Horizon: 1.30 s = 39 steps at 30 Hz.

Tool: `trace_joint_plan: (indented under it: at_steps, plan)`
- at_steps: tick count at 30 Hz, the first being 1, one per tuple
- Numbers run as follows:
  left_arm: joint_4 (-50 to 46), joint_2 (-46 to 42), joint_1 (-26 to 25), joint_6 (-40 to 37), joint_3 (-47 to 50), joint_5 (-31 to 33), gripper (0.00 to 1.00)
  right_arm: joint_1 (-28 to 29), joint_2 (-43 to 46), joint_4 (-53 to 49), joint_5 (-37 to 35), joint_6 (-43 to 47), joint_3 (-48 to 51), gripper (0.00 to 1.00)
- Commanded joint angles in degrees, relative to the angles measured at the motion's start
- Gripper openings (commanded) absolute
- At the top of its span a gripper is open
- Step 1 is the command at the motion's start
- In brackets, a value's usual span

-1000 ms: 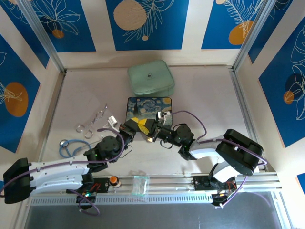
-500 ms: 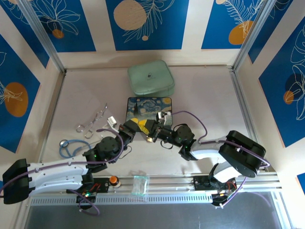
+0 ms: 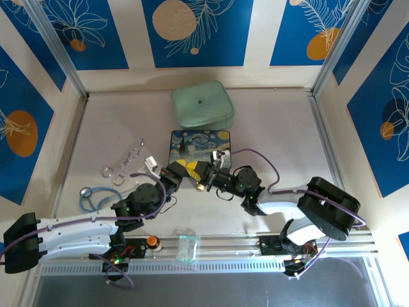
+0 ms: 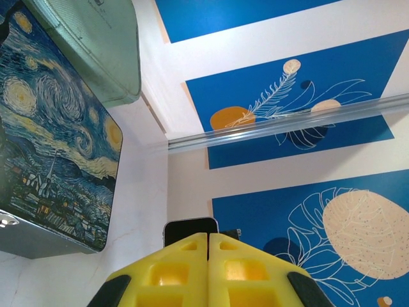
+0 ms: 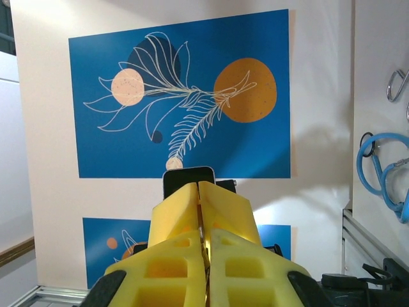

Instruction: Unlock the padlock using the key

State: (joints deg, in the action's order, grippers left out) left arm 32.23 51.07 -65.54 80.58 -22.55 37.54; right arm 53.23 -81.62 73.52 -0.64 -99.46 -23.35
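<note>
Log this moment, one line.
left fingers: shut | right fingers: shut | both meet at box near edge | held item: cannot tell

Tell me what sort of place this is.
Probably a robot lab test cell: a table walled in by aluminium posts and blue leaf-print panels, two arms bolted to a rail at its near edge, and odd props like a starry-night box.

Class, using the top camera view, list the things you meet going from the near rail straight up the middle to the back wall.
Small clear plastic packet → dark starry-night painted box → mint-green case with rounded corners.
</note>
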Motion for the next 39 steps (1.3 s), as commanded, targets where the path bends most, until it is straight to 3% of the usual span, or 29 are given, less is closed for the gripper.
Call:
trace_joint_plan:
  at_steps: [1, 6, 11, 18, 23, 25, 28, 31, 35, 39]
  plan:
    - [0.1, -0.3, -0.2, 0.0, -1.4, 1.7, 0.00, -0.1, 2.6, -0.5, 0.2, 1.8, 1.0, 0.05]
    - [0.0, 0.1, -0.1, 0.1, -1.4, 1.6, 0.00, -0.1, 5.3, -4.3, 0.4, 3.4, 1.2, 0.09]
    - [0.4, 1.5, -0.1, 0.4, -2.2, 0.4, 0.00, -0.5, 5.6, -5.2, 1.1, 3.4, 0.4, 0.01]
    - [1.2, 1.7, -0.1, -0.2, -1.5, 0.8, 0.00, -1.2, 6.3, -6.1, 1.2, 2.9, 2.0, 0.00]
    - [-1.0, -3.4, 0.0, -8.9, -0.4, 2.5, 0.76, -4.7, 12.9, -25.0, 4.8, 5.9, 1.3, 0.00]
    - [-9.1, -6.4, 0.1, -10.9, -2.0, 3.1, 0.89, -5.7, 16.3, -33.3, 5.6, 8.1, 0.9, 0.00]
    - [-20.0, -10.0, 0.4, -15.0, -4.5, 3.2, 0.99, -7.8, 20.5, -44.7, 7.0, 10.6, -0.1, 0.00]
    - [-27.0, -11.8, 1.0, -18.8, -6.0, 1.4, 0.99, -10.3, 23.1, -55.3, 9.4, 13.7, -1.8, 0.00]
    - [-31.3, -12.5, 1.8, -24.9, -7.3, -3.4, 0.99, -12.3, 25.0, -62.2, 10.7, 17.3, -3.0, 0.00]
    - [-43.6, -7.9, 2.2, -27.6, -12.2, -7.1, 0.99, -12.6, 25.6, -70.6, 10.1, 22.4, -5.9, 0.00]
